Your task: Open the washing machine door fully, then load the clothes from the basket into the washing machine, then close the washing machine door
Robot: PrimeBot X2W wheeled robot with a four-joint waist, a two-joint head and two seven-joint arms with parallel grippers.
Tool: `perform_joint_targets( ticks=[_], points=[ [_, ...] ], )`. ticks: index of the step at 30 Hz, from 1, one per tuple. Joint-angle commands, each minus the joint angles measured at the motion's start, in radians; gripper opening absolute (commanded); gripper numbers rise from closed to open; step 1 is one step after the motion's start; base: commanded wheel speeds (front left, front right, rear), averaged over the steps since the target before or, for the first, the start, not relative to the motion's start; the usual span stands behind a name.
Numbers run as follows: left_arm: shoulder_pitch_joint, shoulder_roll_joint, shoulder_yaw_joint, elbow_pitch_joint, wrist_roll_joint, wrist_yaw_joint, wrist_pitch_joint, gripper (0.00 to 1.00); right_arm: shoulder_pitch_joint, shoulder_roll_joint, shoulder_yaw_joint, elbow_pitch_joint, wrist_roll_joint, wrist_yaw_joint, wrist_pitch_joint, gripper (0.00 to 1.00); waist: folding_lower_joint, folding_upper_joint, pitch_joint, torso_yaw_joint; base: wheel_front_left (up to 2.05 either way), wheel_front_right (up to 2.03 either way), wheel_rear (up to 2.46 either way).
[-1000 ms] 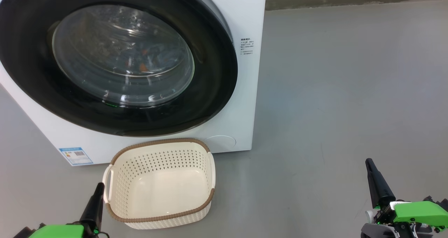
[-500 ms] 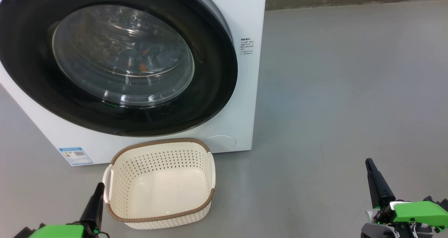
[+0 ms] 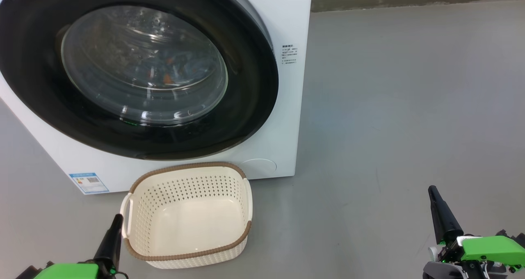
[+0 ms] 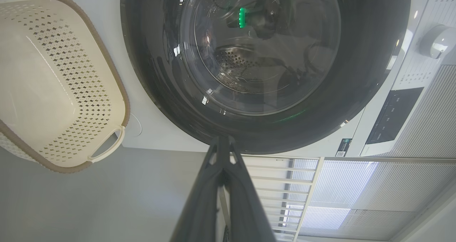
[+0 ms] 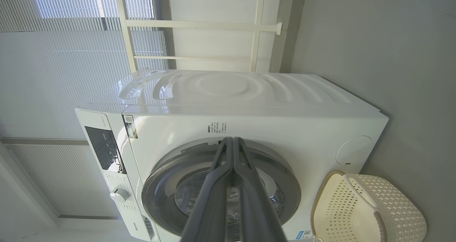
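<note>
Nothing has shifted: the washing machine door (image 3: 139, 69) stays closed, the clothes (image 3: 172, 67) seem to lie dimly behind its glass, the basket (image 3: 188, 165) stands empty in front, and the left gripper (image 3: 117, 218) and right gripper (image 3: 431, 190) rest pinched together holding nothing, so the task looks finished.

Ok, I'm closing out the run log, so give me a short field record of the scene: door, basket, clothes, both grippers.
washing machine door: shut against the washing machine
basket: upright on the floor in front of the machine, empty
clothes: blue and orange cloth seen through the door glass, inside the machine
left gripper: shut, holding nothing, close beside the basket's left end
right gripper: shut, holding nothing, over the floor well right of the basket
</note>
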Motion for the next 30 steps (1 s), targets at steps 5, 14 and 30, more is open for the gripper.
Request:
perform_joint_targets(
  ticks=[5,14,30],
  points=[
    [-0.042,0.010,0.035,-0.019,-0.004,-0.003,0.003,0.00,-0.010,-0.004,0.024,-0.031,0.010,0.002,0.008,0.00,0.0000,0.0000,0.000,0.000,0.00,0.00,0.00],
    [-0.042,0.010,0.036,-0.019,-0.004,-0.003,0.003,0.00,-0.010,-0.004,0.024,-0.031,0.010,0.002,0.008,0.00,0.0000,0.0000,0.000,0.000,0.00,0.00,0.00],
    [-0.042,0.009,0.037,-0.019,-0.002,-0.003,0.004,0.00,-0.010,-0.004,0.024,-0.031,0.011,0.002,0.008,0.00,0.0000,0.0000,0.000,0.000,0.00,0.00,0.00]
  ],
)
